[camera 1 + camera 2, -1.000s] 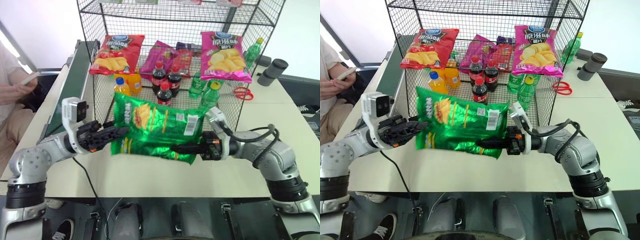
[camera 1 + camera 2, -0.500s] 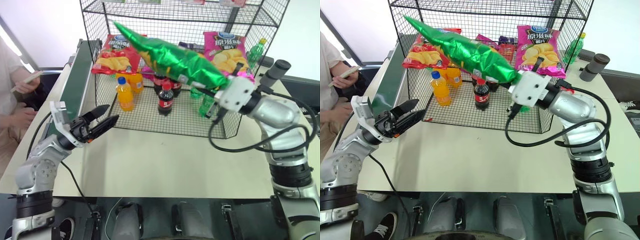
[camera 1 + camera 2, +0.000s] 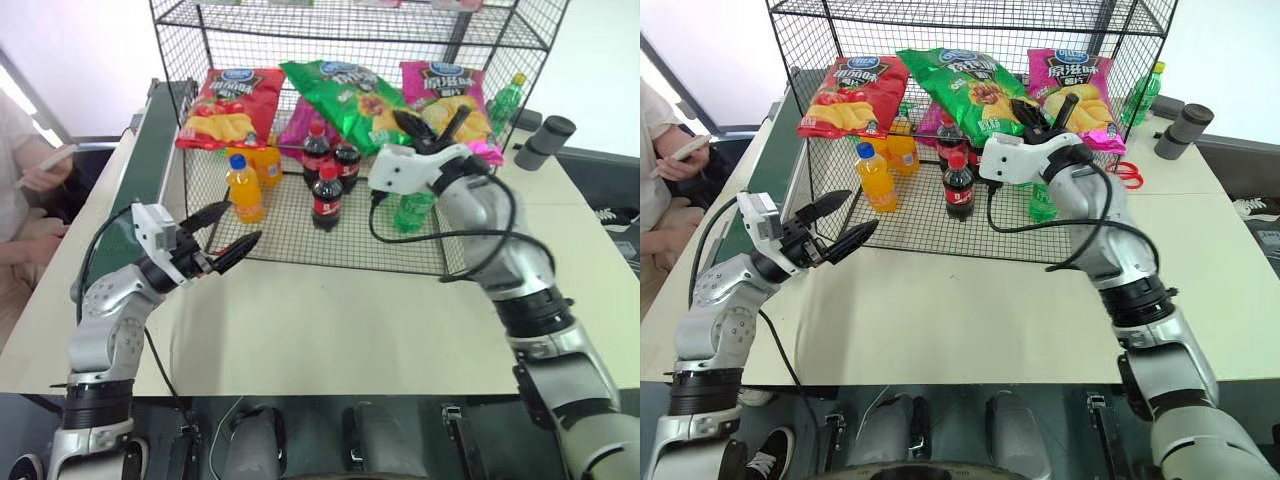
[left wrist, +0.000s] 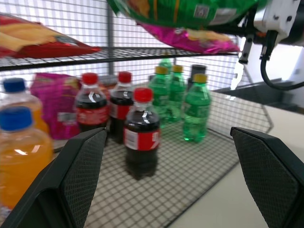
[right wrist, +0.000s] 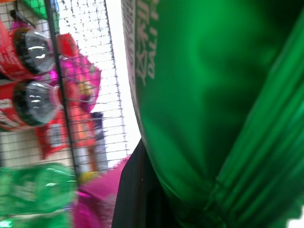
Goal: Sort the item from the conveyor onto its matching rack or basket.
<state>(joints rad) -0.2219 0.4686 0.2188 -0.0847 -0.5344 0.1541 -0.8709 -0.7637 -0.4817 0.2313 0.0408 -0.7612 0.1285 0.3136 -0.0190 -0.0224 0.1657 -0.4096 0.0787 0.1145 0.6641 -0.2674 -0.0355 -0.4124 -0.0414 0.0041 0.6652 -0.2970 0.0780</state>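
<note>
The green chip bag [image 3: 340,90] lies face up inside the black wire rack [image 3: 300,20], over the middle tier between a red chip bag [image 3: 228,105] and a pink chip bag [image 3: 450,95]. My right gripper [image 3: 432,122] reaches into the rack, shut on the bag's near right end. The right wrist view has the green foil [image 5: 209,95] close up against a black finger. I cannot tell whether the bag rests on the tier. My left gripper [image 3: 225,230] hangs open and holds nothing, low before the rack's front left corner. The conveyor [image 3: 150,150] runs along the rack's left side.
Orange bottles [image 3: 245,185], cola bottles [image 3: 325,190] and green bottles [image 4: 195,114] stand on the rack's bottom mesh. Red scissors [image 3: 487,185] and a dark cylinder [image 3: 550,140] lie right of the rack. A person with a phone [image 3: 55,158] sits at the left.
My right arm has lifted the green bag from in front of the rack up into the middle tier and turned it face up. My left gripper has come off the bag's edge.
</note>
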